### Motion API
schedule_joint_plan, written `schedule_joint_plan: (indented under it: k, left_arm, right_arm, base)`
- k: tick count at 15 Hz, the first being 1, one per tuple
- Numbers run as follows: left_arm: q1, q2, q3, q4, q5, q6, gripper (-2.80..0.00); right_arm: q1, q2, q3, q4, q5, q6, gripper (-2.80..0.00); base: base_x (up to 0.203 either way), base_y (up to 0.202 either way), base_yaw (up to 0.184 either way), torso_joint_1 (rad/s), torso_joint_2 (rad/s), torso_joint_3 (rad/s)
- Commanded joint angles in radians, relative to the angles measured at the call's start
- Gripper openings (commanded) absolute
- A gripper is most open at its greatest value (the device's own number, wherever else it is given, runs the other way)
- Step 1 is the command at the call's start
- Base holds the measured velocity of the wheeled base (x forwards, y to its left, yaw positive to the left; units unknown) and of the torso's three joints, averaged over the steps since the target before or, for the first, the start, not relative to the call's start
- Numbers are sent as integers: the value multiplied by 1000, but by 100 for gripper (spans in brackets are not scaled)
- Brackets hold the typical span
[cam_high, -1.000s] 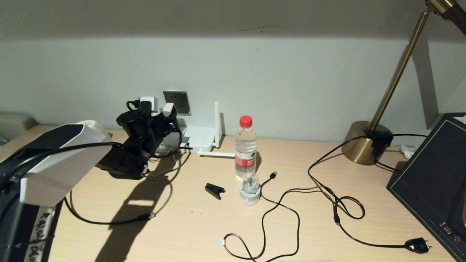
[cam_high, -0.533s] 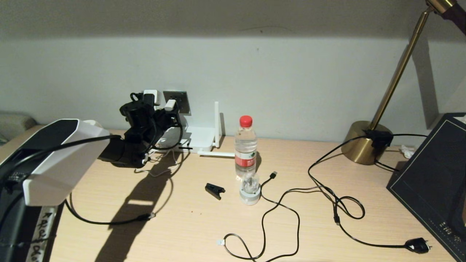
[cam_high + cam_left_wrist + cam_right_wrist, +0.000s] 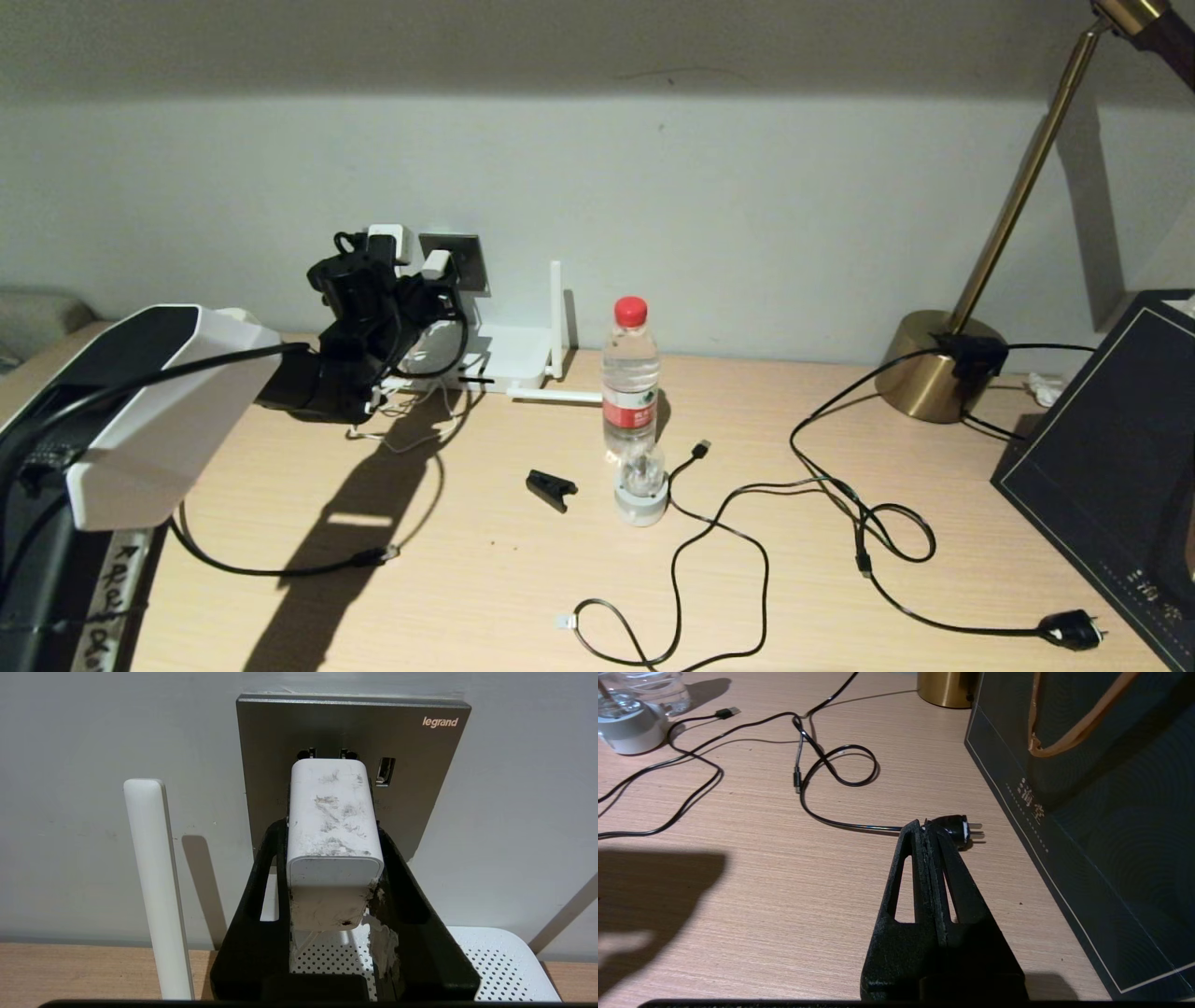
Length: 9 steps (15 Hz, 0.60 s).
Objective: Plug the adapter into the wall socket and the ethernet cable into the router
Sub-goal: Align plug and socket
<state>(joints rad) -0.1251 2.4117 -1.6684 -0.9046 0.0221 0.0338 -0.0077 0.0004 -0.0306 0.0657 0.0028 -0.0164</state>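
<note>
Gripping: left gripper (image 3: 334, 877) clamps the adapter (image 3: 332, 830) between both fingers.
Adapter: front end at the wall socket (image 3: 420, 779), over its upper holes.
Router (image 3: 509, 355): at the desk's back edge, below the socket.
Right gripper (image 3: 930, 833): fingers pressed together, empty, over the desk's right part.

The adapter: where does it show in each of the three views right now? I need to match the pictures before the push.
Head view: the adapter is at the wall socket, held in the left hand, above the router.
Left wrist view: the adapter sits mid-picture between the fingers, its far end at the socket holes.
Right wrist view: not in it.
Shared landmark: the wall socket, in the head and left wrist views.
</note>
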Motion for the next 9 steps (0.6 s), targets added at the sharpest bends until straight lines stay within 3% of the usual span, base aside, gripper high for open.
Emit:
schedule_joint_plan:
  k: [1,9]
  left_arm:
    - [4,6,-33,14,1,0,-280]
    - [4,6,-38,71,-1,0,-280]
  right_arm:
    - [0,0,0,0,0,0,-280]
    - [0,0,0,0,0,0,-280]
  base:
    - [0,0,0,0,0,0]
    - [0,0,0,0,0,0]
